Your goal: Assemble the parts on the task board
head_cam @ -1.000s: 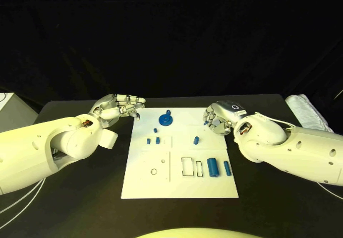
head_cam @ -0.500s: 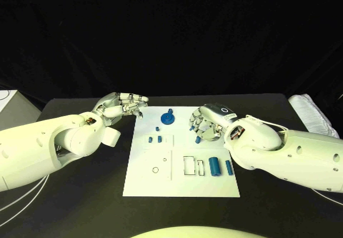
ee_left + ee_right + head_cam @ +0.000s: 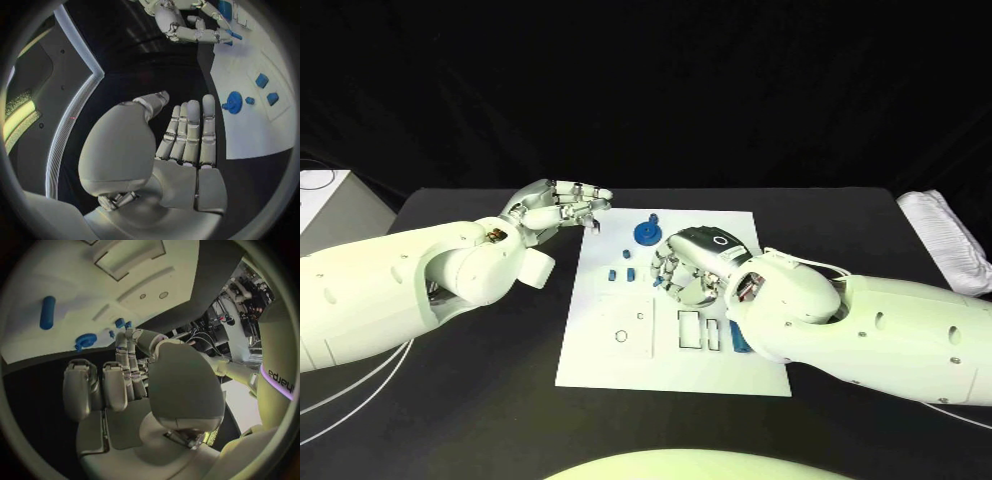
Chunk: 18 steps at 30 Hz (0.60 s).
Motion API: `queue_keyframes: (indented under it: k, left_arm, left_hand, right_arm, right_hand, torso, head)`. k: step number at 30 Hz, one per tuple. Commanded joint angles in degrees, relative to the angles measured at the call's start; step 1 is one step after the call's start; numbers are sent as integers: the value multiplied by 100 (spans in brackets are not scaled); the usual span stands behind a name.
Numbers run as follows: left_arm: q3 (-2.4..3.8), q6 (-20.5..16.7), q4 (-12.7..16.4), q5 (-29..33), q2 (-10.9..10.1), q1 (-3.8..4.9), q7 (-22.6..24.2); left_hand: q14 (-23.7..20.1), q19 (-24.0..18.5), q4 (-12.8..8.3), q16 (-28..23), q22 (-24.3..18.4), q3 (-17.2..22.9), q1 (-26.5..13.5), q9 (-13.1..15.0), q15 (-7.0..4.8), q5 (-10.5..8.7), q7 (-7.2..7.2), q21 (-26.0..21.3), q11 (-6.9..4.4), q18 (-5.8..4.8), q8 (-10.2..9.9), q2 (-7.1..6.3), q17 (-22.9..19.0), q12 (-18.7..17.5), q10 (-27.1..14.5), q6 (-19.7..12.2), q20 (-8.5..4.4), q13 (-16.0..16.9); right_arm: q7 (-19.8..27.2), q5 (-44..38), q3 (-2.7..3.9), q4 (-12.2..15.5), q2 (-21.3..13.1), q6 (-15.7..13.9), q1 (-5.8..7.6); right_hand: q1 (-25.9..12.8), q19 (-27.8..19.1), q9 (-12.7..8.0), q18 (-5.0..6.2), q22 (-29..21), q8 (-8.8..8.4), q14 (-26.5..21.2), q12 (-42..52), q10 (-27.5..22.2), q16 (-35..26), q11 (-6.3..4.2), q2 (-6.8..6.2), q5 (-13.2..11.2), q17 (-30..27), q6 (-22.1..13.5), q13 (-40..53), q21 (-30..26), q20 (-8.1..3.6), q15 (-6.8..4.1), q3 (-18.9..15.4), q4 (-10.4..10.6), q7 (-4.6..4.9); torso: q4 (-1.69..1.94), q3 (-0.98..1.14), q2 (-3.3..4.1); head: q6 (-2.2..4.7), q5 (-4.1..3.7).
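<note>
Blue cylinder part [image 3: 47, 312] lying flat on white task board [image 3: 610, 350], right robot hand [image 3: 687, 270] above, curled, holding a small blue part, left robot hand [image 3: 564, 208] empty.

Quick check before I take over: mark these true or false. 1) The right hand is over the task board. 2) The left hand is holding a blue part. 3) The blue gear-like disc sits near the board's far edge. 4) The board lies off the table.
1) True: the right hand hangs over the task board, near its middle.
2) False: the left hand holds nothing; it is beside the board's far left corner.
3) True: the blue disc is near the far edge.
4) False: the board lies flat on the black table.
</note>
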Motion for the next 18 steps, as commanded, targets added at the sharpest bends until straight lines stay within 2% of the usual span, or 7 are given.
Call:
queue_keyframes:
  k: [1,10,18]
  left_arm:
    - [6,98,35,-7,10,7,16]
    - [6,102,48,-12,14,7,9]
    - [6,113,51,-13,15,8,-4]
  left_hand:
    - [29,39,0,-24,-9,-43,13,-7,1,-32,14,-24,-17,78,5,56,6,-23,-38,-36,3,-4]
    - [29,39,0,-24,-9,-43,13,-7,1,-32,14,-24,-17,78,5,56,6,-23,-38,-36,3,-4]
    - [29,39,0,-24,-9,-43,13,-7,1,-32,14,-24,-17,78,5,56,6,-23,-38,-36,3,-4]
  right_arm:
    - [7,-141,-12,-31,78,179,-59]
    - [-11,-174,-40,-91,312,252,-208]
    - [-48,-196,-64,-150,400,378,-265]
  right_hand:
    - [-38,242,11,-64,895,13,256,-40,-5,-7,22,11,-21,-5,33,-6,-30,-17,-33,-17,15,-11]
    - [-34,239,13,-62,890,11,254,-40,-8,-10,22,16,-20,-11,28,-8,-40,-18,-33,-16,14,-9]
    - [-36,236,15,-60,885,8,254,-41,-10,-12,24,20,-20,-13,24,-10,-49,-18,-33,-18,16,-7]
  torso:
    - [-5,2,1]
    - [-2,4,4]
    - [-6,3,6]
  head:
    - [-30,46]
    - [-98,128]
    - [-145,170]
